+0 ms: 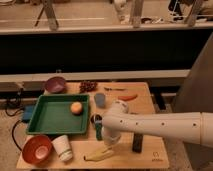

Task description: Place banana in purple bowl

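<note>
The yellow banana [99,155] lies on the wooden table [150,107] near its front edge. The purple bowl [55,84] stands at the table's back left corner, far from the banana. My white arm reaches in from the right. Its gripper [110,140] hangs just above and to the right of the banana, and the wrist hides much of it. A dark upright piece [136,143] stands to the right of the wrist.
A green tray [47,122] holds an orange [76,107]. A red bowl [36,149] and a white cup [63,147] stand at the front left. A blue cup [100,99], a carrot [128,97] and a dark cluster [88,86] lie at the back.
</note>
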`<state>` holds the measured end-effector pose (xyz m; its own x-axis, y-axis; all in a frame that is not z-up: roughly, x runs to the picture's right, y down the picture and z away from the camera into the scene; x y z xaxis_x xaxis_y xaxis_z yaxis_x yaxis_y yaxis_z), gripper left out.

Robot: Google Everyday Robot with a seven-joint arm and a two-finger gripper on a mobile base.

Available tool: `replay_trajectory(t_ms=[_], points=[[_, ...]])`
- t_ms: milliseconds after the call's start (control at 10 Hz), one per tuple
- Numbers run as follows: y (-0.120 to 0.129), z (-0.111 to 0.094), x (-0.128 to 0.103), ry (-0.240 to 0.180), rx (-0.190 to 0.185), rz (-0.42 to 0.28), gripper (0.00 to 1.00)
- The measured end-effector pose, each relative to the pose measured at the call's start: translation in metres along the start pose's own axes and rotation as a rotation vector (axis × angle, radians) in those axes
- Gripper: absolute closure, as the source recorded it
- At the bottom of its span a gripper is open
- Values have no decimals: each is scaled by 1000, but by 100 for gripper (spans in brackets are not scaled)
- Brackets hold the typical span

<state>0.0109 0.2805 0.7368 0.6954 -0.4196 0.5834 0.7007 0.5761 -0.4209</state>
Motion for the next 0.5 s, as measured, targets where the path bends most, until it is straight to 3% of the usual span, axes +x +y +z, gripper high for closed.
replay_trajectory(t_ms=[100, 500], points=[[-2, -2, -4, -16, -12, 27, 20], [-11, -6, -8, 15, -103, 217, 20]])
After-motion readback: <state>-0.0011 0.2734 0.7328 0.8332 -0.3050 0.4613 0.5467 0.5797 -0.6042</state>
